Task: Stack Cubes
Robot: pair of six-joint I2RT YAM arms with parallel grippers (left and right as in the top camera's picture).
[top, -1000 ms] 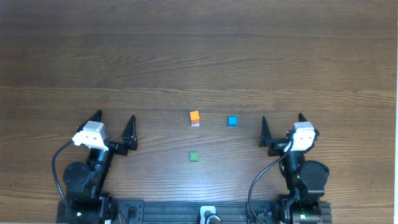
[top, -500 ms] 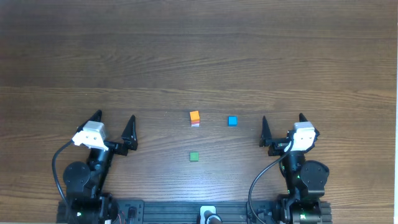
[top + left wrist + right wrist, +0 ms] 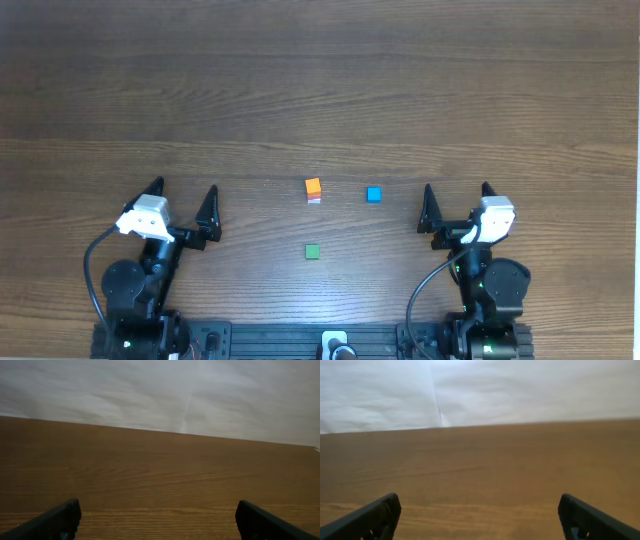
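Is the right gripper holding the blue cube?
No, the blue cube lies on the table, apart from the open right gripper.

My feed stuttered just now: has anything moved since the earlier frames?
The right gripper shifted slightly toward the top view's right, open and empty. The left gripper, orange cube, blue cube and green cube stayed put.

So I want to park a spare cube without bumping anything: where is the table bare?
The whole far stretch of the table beyond the orange cube and blue cube is bare, as is the wood left of the green cube. It is crowded only in the middle, among those three cubes.
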